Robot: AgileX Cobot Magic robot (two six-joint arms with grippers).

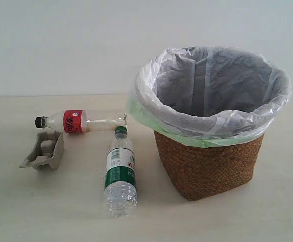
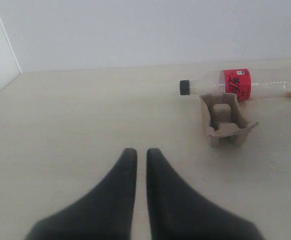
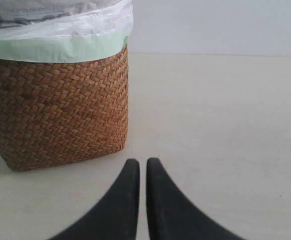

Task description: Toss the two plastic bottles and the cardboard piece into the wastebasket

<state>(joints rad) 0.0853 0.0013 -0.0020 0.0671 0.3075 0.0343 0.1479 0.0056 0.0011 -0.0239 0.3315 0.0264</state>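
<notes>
Evidently no item is binned yet: red-label bottle [image 1: 81, 121], green-label bottle [image 1: 120, 174] and cardboard piece [image 1: 45, 151] lie beside the wastebasket [image 1: 207, 166], cardboard farthest from it. My left gripper [image 2: 141, 152] and right gripper [image 3: 142, 162] are pinched closed, empty. Next, I judge, the left must open and reach the cardboard.

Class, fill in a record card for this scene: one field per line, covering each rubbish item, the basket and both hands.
Red-label bottle: lying on its side on the table
Green-label bottle: lying on its side, cap near the red-label bottle's base
Cardboard piece: by the red-label bottle's cap
Wastebasket: upright, bag-lined
Left hand: shut, empty
Right hand: shut, empty
</notes>
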